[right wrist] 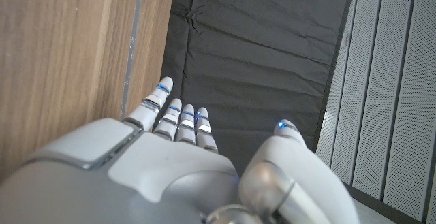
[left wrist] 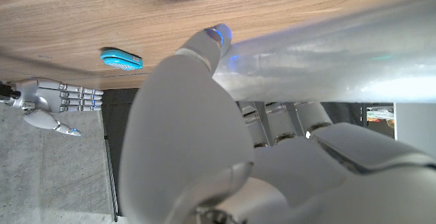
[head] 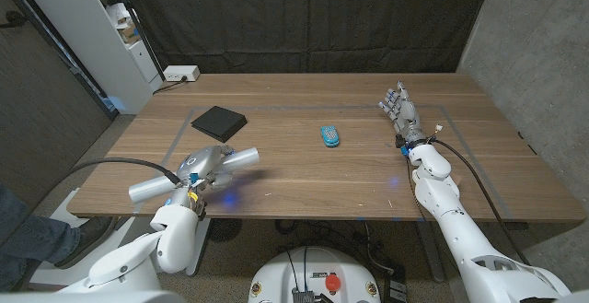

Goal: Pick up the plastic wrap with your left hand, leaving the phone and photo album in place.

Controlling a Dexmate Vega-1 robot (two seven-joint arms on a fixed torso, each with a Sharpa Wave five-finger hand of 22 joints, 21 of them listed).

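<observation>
The plastic wrap (head: 156,185) is a long pale roll, and my left hand (head: 204,164) grips it around its middle, lifted above the table's front left part. In the left wrist view the roll (left wrist: 340,60) runs across my fingers (left wrist: 204,50). The photo album (head: 219,121), a flat black square, lies on the table behind my left hand. A phone in a blue case (head: 329,135) lies near the table's middle; the left wrist view shows the phone (left wrist: 121,60) too. My right hand (head: 403,112) stands at the right with fingers straight and apart, holding nothing.
The wooden table (head: 304,188) has faint tape lines marking a rectangle. A white shelf unit (head: 101,27) sits beyond the back left corner, and a power strip sits on that corner. A dark curtain hangs behind. A person's leg (head: 28,234) shows at the bottom left.
</observation>
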